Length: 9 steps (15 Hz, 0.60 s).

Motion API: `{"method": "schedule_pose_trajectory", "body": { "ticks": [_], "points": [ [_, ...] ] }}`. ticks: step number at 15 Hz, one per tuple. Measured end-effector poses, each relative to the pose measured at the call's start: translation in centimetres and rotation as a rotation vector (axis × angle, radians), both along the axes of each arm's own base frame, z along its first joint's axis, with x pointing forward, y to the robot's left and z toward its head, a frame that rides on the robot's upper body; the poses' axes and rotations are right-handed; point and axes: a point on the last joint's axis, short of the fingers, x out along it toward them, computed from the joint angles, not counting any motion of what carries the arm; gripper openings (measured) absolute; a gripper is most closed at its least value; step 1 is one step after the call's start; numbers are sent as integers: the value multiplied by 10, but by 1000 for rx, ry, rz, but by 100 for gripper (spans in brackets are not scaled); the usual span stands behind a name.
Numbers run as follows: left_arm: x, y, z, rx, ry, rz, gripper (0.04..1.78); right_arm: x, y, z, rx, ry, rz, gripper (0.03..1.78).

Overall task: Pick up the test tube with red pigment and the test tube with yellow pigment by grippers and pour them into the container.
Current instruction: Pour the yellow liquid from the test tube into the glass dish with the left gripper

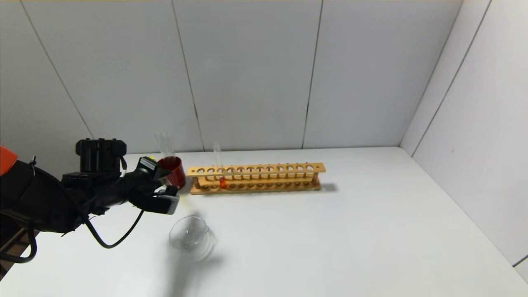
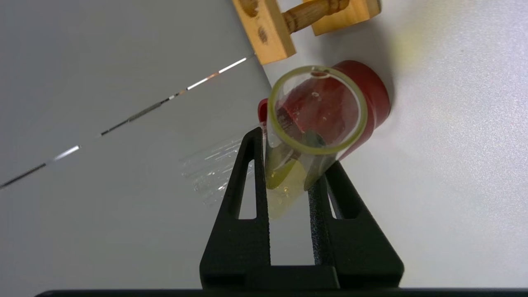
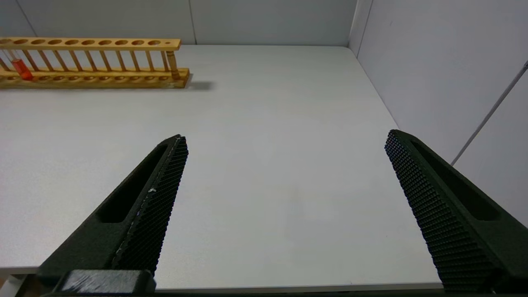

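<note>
The left gripper [image 2: 288, 165] is closed on the test tube with yellow pigment [image 2: 307, 136], near the container [image 1: 190, 237]; next, I judge, it must tilt over this dish; the test tube with red pigment [image 1: 222, 177] waits in the rack [image 1: 255, 178]; the right gripper [image 3: 284, 173] stands wide open, empty.

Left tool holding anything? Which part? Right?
The left tool grips the test tube with yellow pigment across its lower body, near the yellow liquid. The right tool is open, holding nothing.
</note>
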Motion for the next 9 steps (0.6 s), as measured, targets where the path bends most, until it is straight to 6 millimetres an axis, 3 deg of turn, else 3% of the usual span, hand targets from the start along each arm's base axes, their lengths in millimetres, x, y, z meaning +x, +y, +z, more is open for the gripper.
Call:
{"method": "schedule_pose_trajectory", "body": {
  "ticks": [9],
  "points": [
    [-3,-3,-3,91,-17,-58,32,0,0,0,0,0,0,175]
  ]
}}
